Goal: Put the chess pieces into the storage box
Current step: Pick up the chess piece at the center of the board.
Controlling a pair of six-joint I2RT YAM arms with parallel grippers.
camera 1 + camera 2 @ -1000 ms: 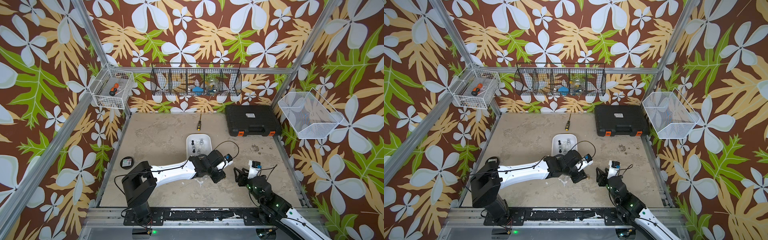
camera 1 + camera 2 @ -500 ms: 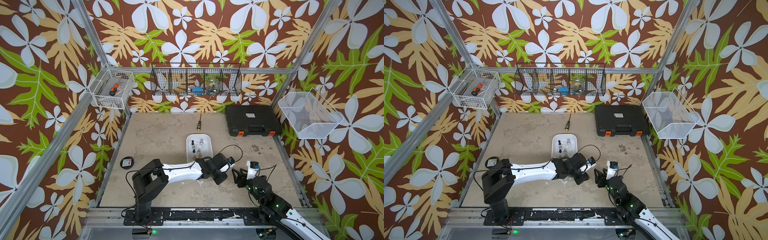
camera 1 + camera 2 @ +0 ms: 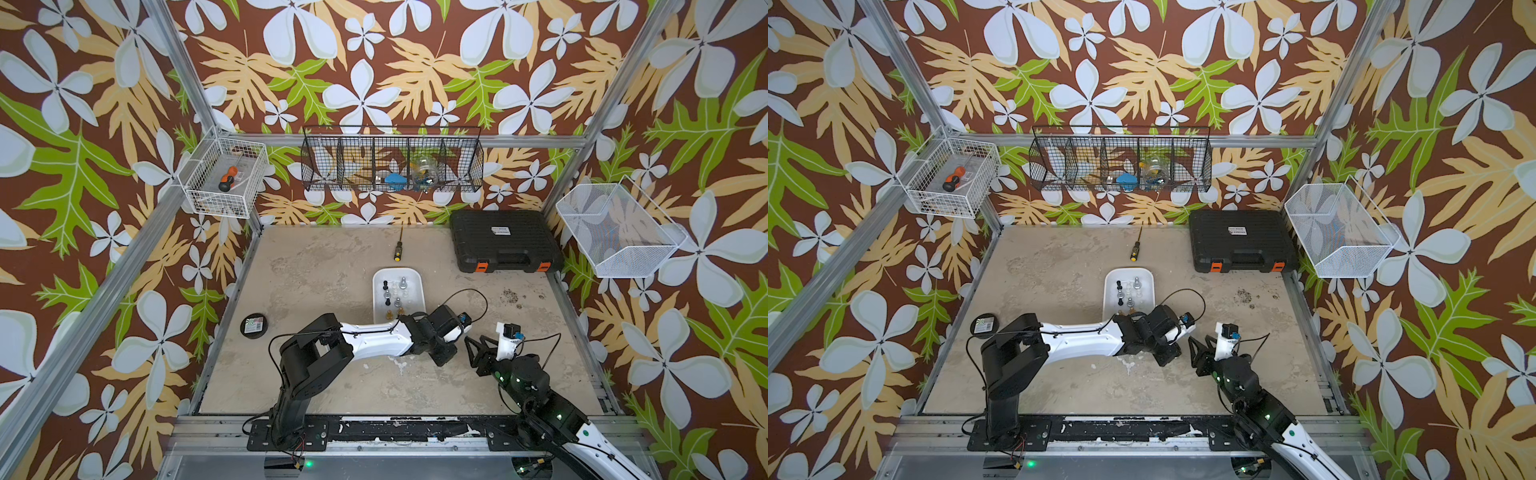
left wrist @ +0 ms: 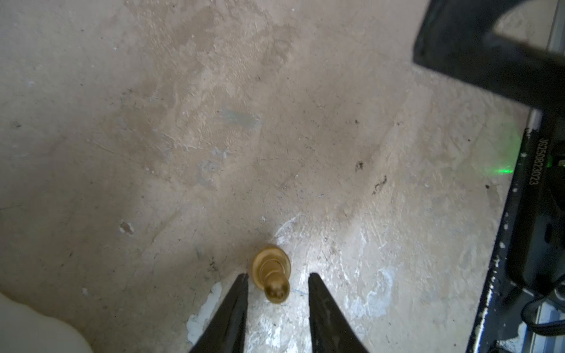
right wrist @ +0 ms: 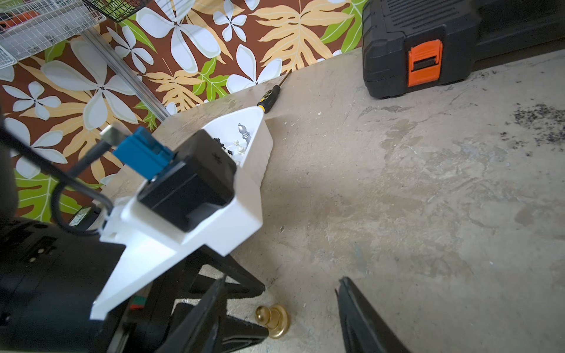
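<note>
The gold pawn (image 4: pixel 271 267) stands upright on the bare tabletop (image 4: pixel 214 137), outside the white storage box (image 3: pixel 419 297), which already holds the other chess pieces (image 3: pixel 394 293). Your left gripper (image 4: pixel 276 276) straddles the pawn with jaws part-open and nothing held. The pawn sits closer to one fingertip than the other, so a squeeze could shove it sideways first and topple it, and a round-based piece lying on its side will likely roll. The small round head gives little to grip, so a high pinch may let it pop out. Your right gripper (image 5: pixel 281 280) hangs part-open and empty just beside the same pawn. If you bring either arm in carelessly, the fingers may clash or knock the piece away.
</note>
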